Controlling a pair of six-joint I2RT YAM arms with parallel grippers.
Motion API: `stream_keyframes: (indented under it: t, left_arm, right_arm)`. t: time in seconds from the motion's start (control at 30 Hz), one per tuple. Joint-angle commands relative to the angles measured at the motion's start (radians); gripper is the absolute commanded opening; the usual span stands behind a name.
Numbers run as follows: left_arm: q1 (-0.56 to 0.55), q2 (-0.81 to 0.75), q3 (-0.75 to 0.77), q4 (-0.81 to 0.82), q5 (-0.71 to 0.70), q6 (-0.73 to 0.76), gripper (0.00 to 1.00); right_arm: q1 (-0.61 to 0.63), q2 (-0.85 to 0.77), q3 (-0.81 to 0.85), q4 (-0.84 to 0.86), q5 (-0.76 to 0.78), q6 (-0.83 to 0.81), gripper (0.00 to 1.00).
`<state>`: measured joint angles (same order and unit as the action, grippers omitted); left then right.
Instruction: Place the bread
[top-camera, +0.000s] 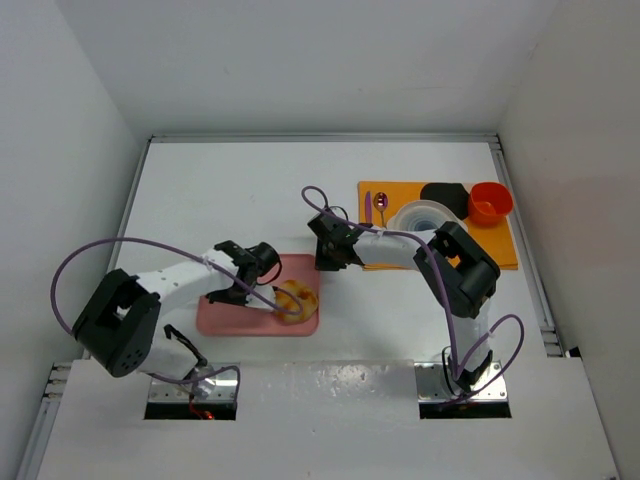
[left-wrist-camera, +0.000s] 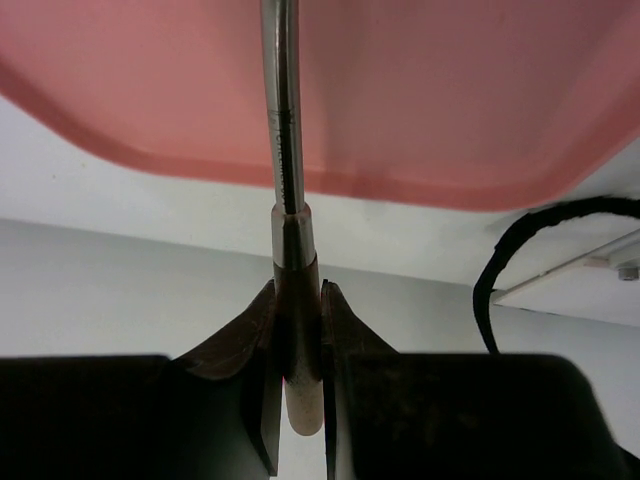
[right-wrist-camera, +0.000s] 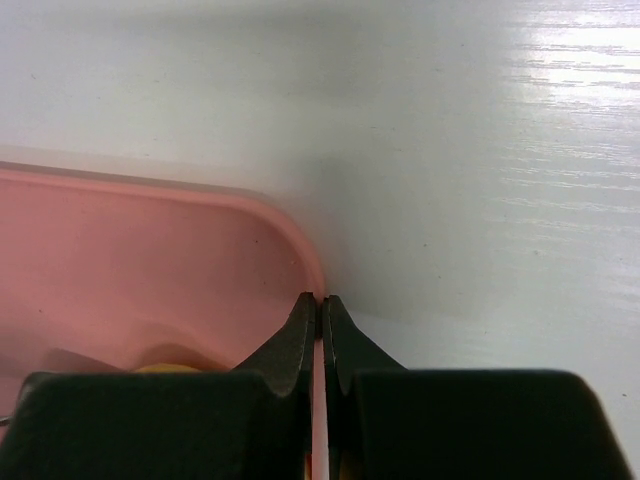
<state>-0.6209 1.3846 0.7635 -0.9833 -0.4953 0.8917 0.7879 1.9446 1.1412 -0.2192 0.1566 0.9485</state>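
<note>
Bread (top-camera: 297, 298) sits in the pink tray's (top-camera: 225, 315) near-right corner — placed, we judge. Our left gripper (left-wrist-camera: 297, 300) clamps a metal tool (left-wrist-camera: 283, 120) over the tray; our right gripper (right-wrist-camera: 322, 300) pinches its rim. Next — careful release.

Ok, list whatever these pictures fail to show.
Metal tool, working end: left wrist, cut off by the top edge.
Bread: right wrist, nearly all hidden behind the right gripper, shut on the pink tray rim.
Bread's top markings: top external, too small.
</note>
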Motion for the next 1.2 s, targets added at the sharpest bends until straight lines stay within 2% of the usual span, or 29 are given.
stream_keyframes:
  t: [0.0,0.27,0.6,0.7,0.73,0.87,0.9,1.07,1.17]
  left_arm:
    - [-0.043,0.045,0.049,-0.028,0.05,-0.077,0.0]
    - [-0.097,0.076,0.069,-0.018,0.152,-0.132,0.0]
    - [0.019,-0.039,0.014,0.02,0.256,-0.082,0.0]
    - [0.029,-0.061,-0.004,0.02,0.284,-0.073,0.0]
    - [0.039,-0.073,-0.016,0.029,0.294,-0.073,0.0]
    - [0.039,-0.11,-0.026,0.029,0.304,-0.073,0.0]
    - [0.039,-0.119,-0.026,0.017,0.304,-0.063,0.0]
    - [0.039,-0.147,0.054,-0.029,0.323,-0.054,0.0]
    - [0.039,-0.134,0.114,-0.04,0.333,-0.054,0.0]
  right_arm:
    - [0.011,-0.032,0.026,-0.031,0.014,0.019,0.0]
    - [0.011,-0.03,0.026,-0.037,0.017,0.021,0.0]
    - [0.011,-0.042,0.011,-0.039,0.026,0.056,0.0]
    - [0.011,-0.045,0.02,-0.032,0.02,0.05,0.06]
    - [0.011,-0.044,0.02,-0.031,0.018,0.046,0.13]
    - [0.005,-0.056,0.032,-0.023,0.026,0.018,0.23]
    - [0.005,-0.071,0.032,-0.016,0.027,0.019,0.23]
    - [-0.059,-0.104,0.102,0.011,0.018,0.013,0.4]
    - [-0.105,-0.134,0.147,-0.005,0.033,-0.014,0.47]
